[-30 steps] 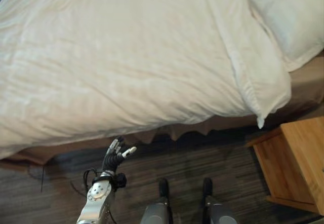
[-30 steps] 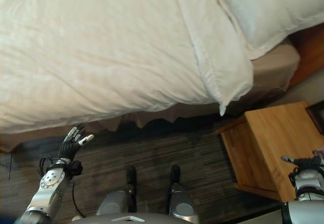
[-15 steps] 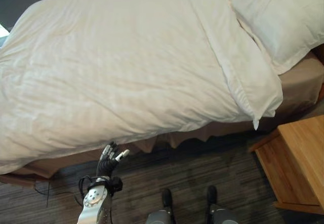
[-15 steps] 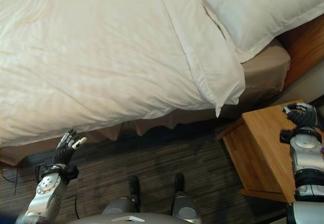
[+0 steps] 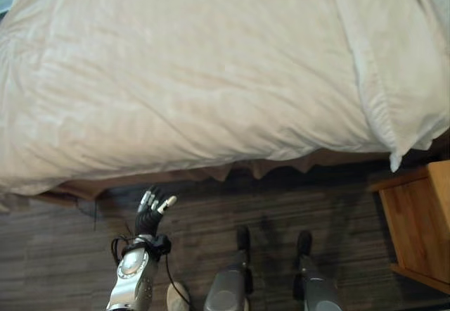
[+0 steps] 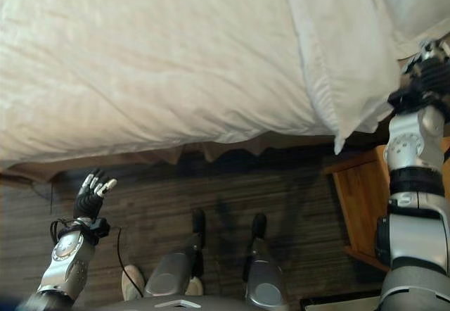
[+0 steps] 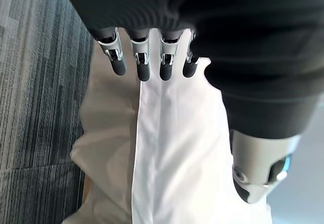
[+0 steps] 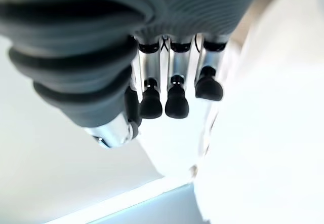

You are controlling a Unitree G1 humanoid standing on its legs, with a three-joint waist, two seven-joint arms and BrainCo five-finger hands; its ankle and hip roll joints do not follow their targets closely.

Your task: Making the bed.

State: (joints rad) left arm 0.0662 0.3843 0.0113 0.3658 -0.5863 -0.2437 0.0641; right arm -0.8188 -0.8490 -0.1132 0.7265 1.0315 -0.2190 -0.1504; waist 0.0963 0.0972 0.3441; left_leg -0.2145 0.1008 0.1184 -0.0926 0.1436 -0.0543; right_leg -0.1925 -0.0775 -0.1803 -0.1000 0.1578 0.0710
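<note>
One duvet (image 5: pixel 211 72) spread across bed, near edge overhanging | left hand (image 5: pixel 151 211) low over floor, fingers relaxed, empty | right hand (image 6: pixel 430 72) by duvet's folded corner, fingers closed | remaining: corner straightening, likely.

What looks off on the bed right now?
The duvet lies mostly smooth, but its folded corner hangs past the mattress edge beside the nightstand, and the brown bed skirt shows unevenly below the near edge. The left hand is open, holding nothing, and the right hand is closed.
</note>
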